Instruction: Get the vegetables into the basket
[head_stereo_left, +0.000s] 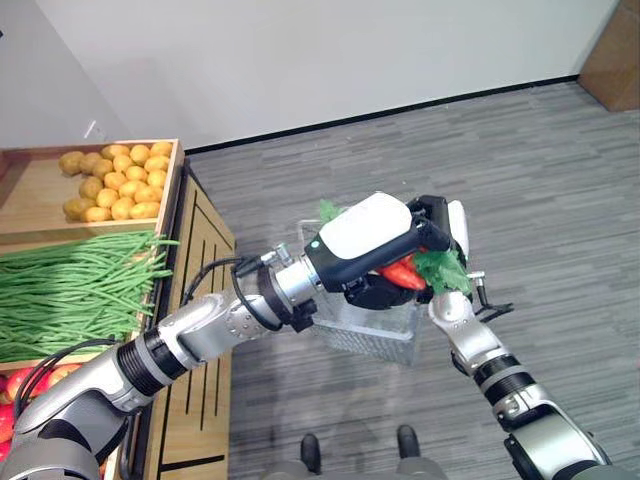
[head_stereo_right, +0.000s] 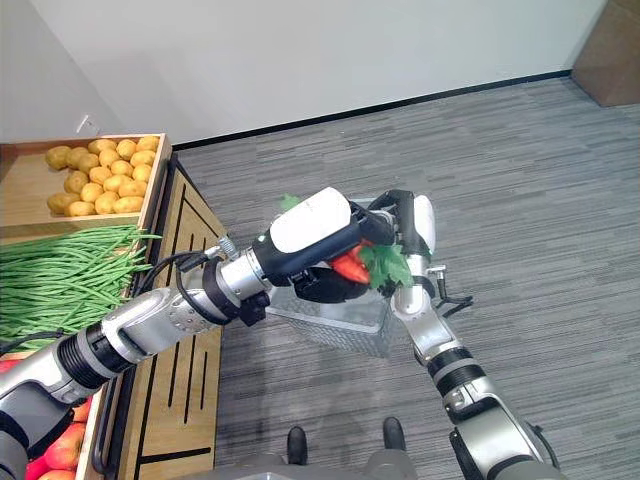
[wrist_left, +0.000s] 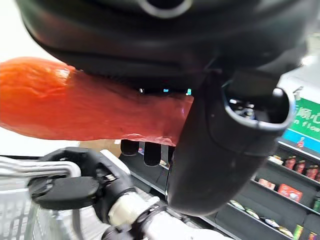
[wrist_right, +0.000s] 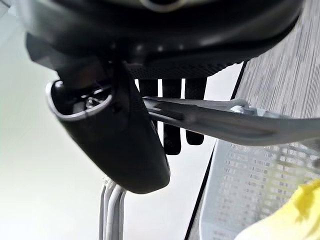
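We see the left hand (head_stereo_left: 385, 262) clamped on a smooth tapered red carrot (wrist_left: 75, 107) above the plastic basket (head_stereo_right: 335, 315); the right hand (wrist_right: 125, 125) grips its thin metal handle (wrist_right: 220, 122).

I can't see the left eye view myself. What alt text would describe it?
The robot's left hand holds a red carrot with green leaves over a clear basket, whose handle the right hand holds above grey carpet. At left, a wooden stand displays potatoes and green beans.

Green shop sign (wrist_left: 305, 122): print too cut off.
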